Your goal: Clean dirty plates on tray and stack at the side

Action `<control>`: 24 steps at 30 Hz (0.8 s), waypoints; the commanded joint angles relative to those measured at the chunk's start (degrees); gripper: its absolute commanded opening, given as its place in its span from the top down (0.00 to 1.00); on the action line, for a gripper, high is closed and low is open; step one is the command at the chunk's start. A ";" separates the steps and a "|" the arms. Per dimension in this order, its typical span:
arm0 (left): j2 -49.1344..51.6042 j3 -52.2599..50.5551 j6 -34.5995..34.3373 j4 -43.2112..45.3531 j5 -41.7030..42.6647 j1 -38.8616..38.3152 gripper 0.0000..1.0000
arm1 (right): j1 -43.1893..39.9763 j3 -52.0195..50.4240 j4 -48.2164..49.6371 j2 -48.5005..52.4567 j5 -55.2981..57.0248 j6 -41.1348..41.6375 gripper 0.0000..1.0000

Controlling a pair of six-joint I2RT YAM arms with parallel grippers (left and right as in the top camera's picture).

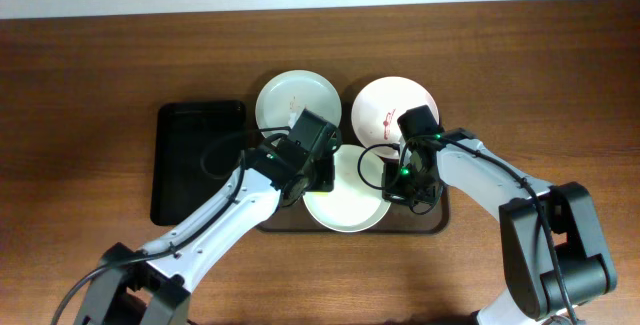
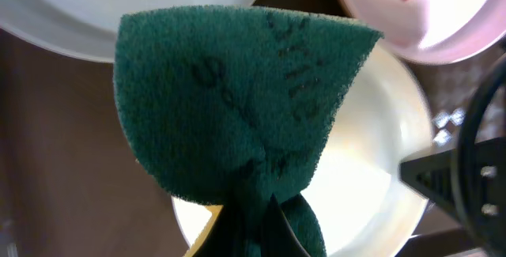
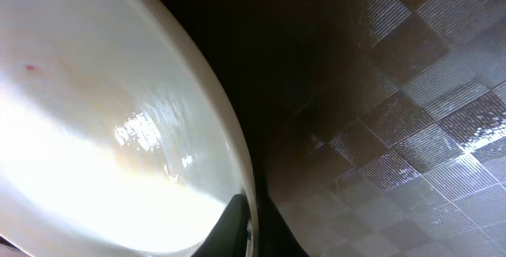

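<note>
The left fingers [image 2: 237, 237] pinch a coarse green folded sponge [image 2: 237, 99] over the glossy cream plate [image 1: 345, 211], its thin round rim clamped by the right fingers [image 3: 278, 237]. It sits on the checker-textured brown tray [image 3: 411, 130], before a pale green plate [image 1: 297, 100] and a pink plate [image 1: 393, 108].

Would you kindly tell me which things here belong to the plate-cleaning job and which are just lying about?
In the job: front plate, its rim pinched by the right tool; green sponge in the left tool; pinkish plate with red smears; back-left plate; brown tray beneath them.
Lying about: black tray, beside the brown tray on its left.
</note>
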 commanded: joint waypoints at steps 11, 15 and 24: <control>11.91 -0.44 -2.71 10.95 21.46 0.28 1.00 | -0.04 -0.24 -0.26 -0.22 2.21 0.02 0.93; 15.17 -0.44 -3.13 13.49 24.39 0.28 1.00 | -0.04 -0.24 -0.24 -0.22 2.21 0.02 0.93; 18.93 -0.39 -3.08 9.27 20.59 0.44 1.00 | -0.04 -0.24 -0.24 -0.22 2.19 0.02 0.94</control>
